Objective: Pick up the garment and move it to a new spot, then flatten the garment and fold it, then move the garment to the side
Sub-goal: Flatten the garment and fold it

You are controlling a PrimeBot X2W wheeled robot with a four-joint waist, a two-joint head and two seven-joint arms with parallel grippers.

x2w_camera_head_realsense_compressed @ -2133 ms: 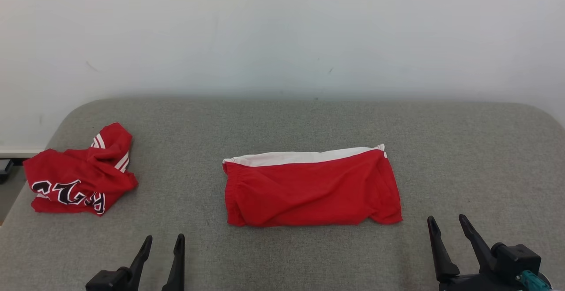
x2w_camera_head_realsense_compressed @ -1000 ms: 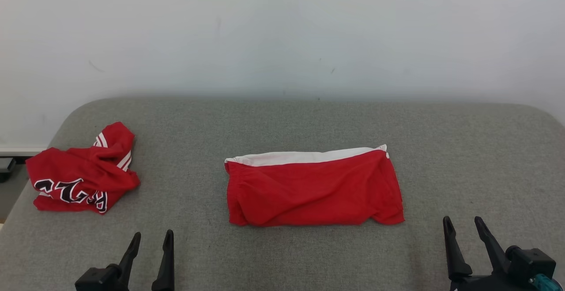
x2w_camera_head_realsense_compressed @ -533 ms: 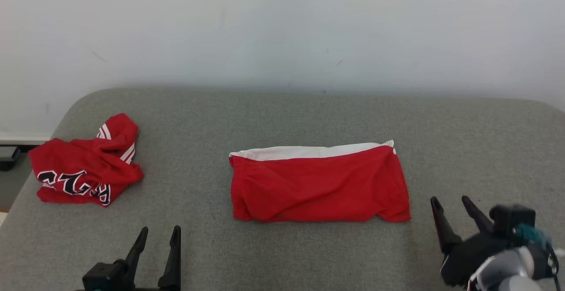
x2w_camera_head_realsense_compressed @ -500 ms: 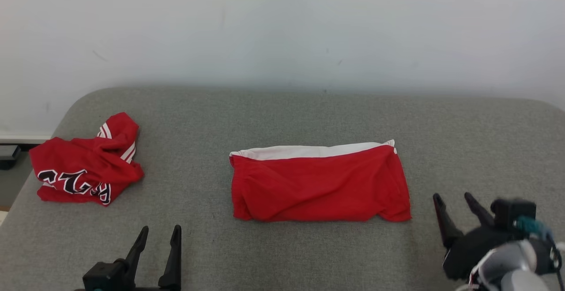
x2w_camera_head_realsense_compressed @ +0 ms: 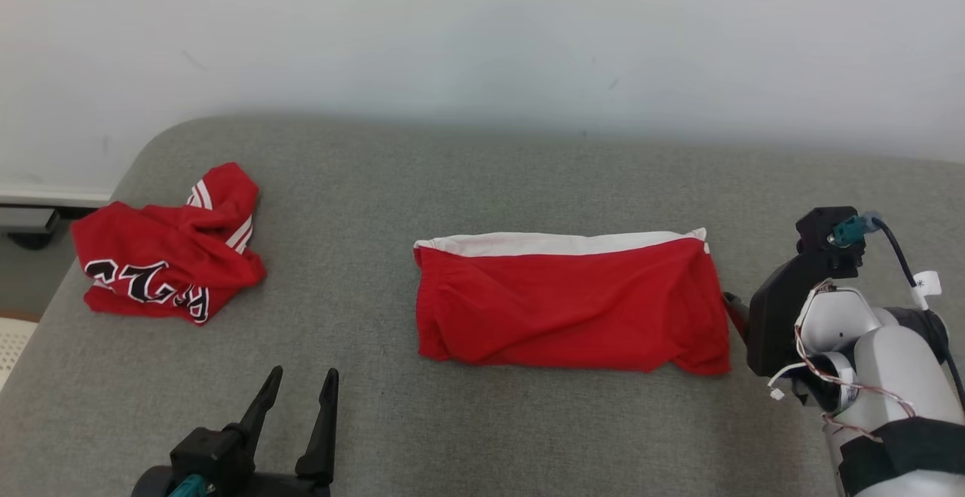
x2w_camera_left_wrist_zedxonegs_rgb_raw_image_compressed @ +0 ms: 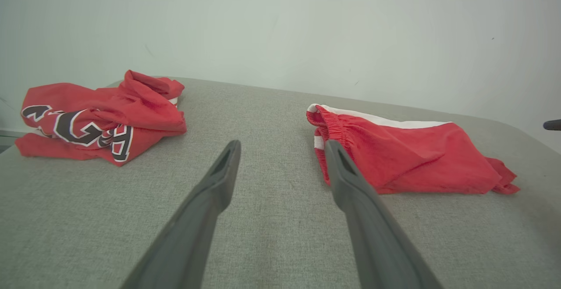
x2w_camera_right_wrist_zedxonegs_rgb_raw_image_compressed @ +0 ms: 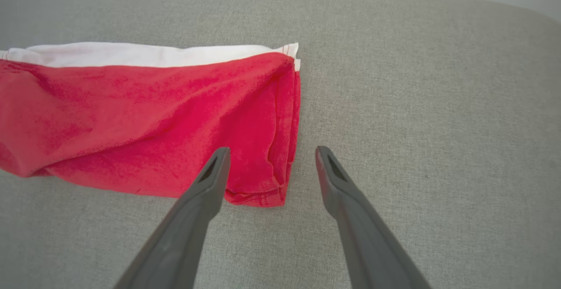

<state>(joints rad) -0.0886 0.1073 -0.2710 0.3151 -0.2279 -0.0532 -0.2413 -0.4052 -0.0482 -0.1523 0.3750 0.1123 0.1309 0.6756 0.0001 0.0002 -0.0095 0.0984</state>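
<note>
Right wrist view: jaws of right gripper spread wide, empty, flanking the right end of folded red garment, perhaps just above it. Jaws of left gripper likewise wide, holding nothing, low over grey padded surface. Crumpled lettered garment well apart, far left

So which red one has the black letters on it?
The crumpled red garment at the left. The folded red garment in the middle is plain, with just a white strip.
</note>
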